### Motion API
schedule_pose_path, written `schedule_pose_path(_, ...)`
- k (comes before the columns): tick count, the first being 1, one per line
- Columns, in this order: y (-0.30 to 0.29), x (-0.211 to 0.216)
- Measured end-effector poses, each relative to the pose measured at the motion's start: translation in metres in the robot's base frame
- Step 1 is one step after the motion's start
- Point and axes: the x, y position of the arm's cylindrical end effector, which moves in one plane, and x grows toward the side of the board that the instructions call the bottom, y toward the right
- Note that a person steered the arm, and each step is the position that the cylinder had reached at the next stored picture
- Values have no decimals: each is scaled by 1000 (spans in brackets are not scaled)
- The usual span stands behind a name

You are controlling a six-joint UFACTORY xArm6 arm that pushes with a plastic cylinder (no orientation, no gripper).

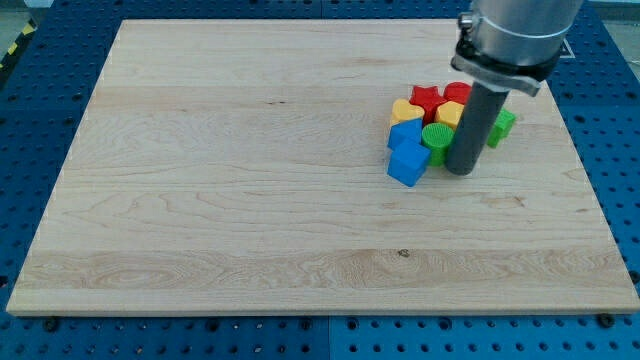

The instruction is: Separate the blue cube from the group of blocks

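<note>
The blue cube [407,164] lies at the lower left edge of a tight group of blocks in the upper right part of the wooden board [250,170]. Just above it sits a second blue block [406,133]. A green round block [437,137] touches the cube's right side. My tip [459,171] rests on the board just right of the blue cube and at the right side of the green round block. The rod hides part of the group behind it.
The group also holds a red star [428,98], a red block [459,93], a yellow block [405,109], a yellow block [450,113] and a green block [502,125] at the right. Blue pegboard surrounds the board.
</note>
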Motion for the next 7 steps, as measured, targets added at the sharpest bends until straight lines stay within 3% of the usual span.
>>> schedule_pose_path(2, -48, 6)
schedule_pose_path(4, -18, -11)
schedule_pose_path(7, -43, -24)
